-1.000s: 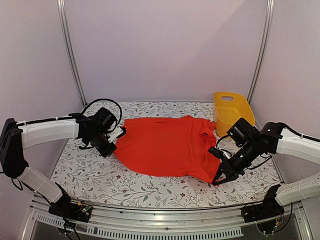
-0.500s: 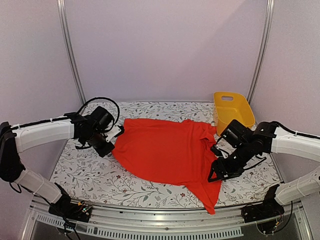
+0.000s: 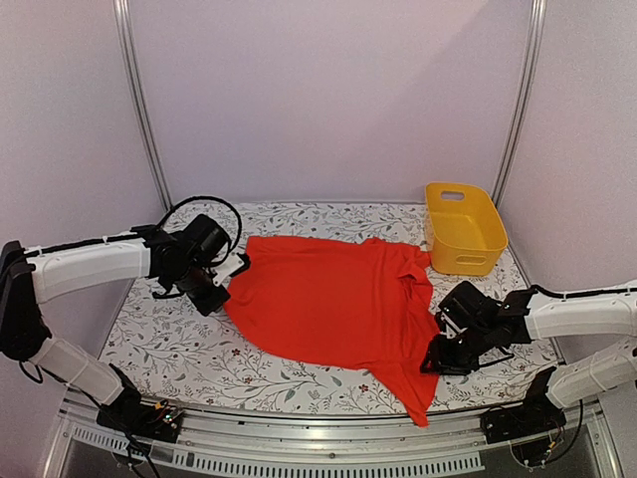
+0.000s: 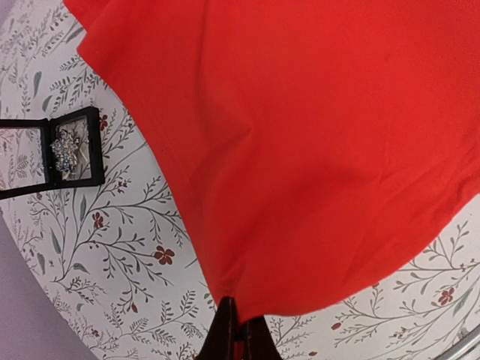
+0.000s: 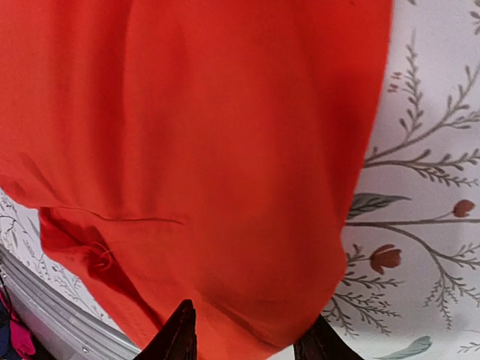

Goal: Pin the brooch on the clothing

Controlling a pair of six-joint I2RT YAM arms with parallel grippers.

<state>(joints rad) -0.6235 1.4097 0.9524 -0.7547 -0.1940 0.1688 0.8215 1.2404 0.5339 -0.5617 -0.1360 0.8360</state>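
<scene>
A floral-patterned table (image 3: pixel 179 349) bears the clothing (image 3: pixel 328 299) between pale lilac walls (image 3: pixel 328 100).

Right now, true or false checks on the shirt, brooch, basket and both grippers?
1. The brooch is pinned to the shirt. False: it sits in its open black box on the table, beside the shirt.
2. The left gripper is shut on the shirt's edge. True.
3. The right gripper is clamped shut. False: its jaws stand apart above the shirt.
4. The yellow basket stands at the table's far right. True.
</scene>
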